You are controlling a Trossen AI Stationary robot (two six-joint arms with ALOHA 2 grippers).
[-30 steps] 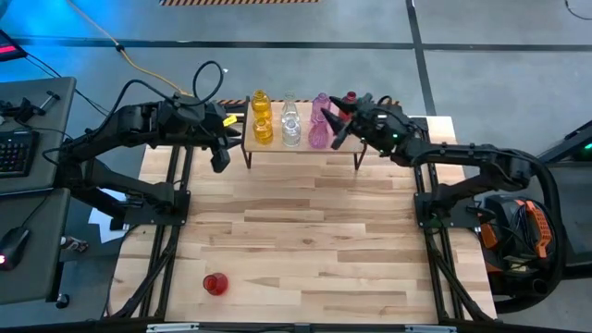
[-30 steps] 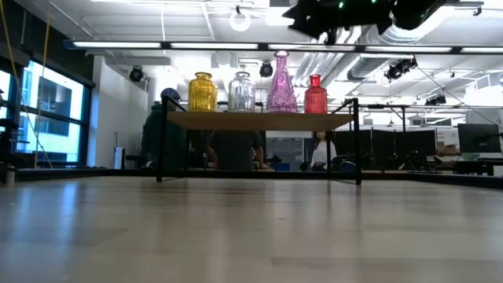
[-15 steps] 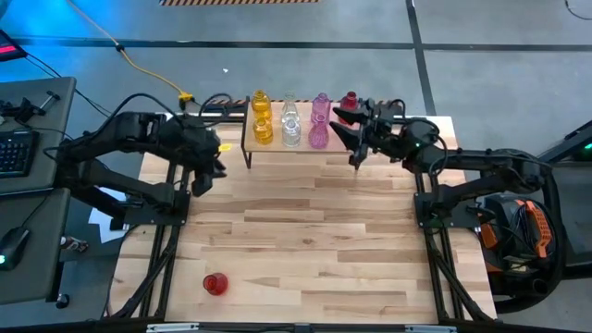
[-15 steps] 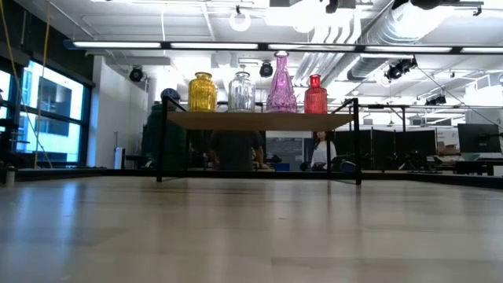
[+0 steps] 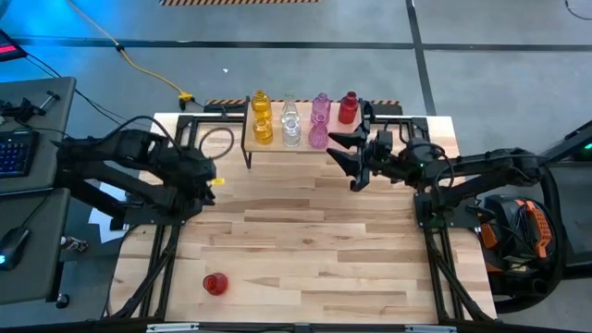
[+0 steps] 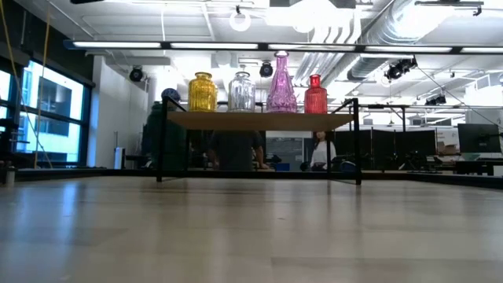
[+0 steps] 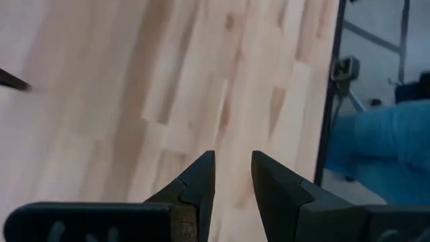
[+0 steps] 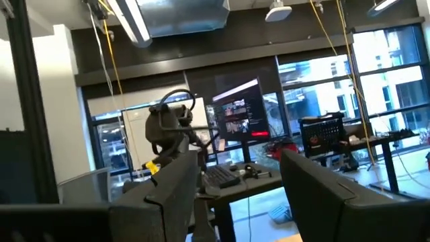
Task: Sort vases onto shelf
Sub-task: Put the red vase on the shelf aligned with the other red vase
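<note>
The shelf (image 5: 276, 141) (image 6: 259, 120) stands at the table's far edge. On it stand two yellow vases (image 5: 262, 120), two clear vases (image 5: 290, 122), two pink vases (image 5: 319, 125) and one red vase (image 5: 348, 108); the low view shows them as four in a row. A second red vase (image 5: 215, 283) rests on the tabletop near the near left corner. My right gripper (image 5: 344, 159) (image 8: 238, 168) is open, in front of the shelf's right end. My left gripper (image 5: 207, 183) (image 7: 232, 165) hovers over bare wood left of the shelf, its fingers narrowly open.
Bare tabletop (image 5: 314, 240) stretches between the shelf and the near edge. A desk with a keyboard (image 5: 14, 153) stands off the table's left side. People and desks show in the room behind the shelf (image 6: 236, 149).
My right gripper has drawn back from above the shelf's right end toward the near edge, leaving the red vase standing there. My left gripper has pulled away from the shelf's left end toward the table's left and near side. My right arm has mostly left the low view.
</note>
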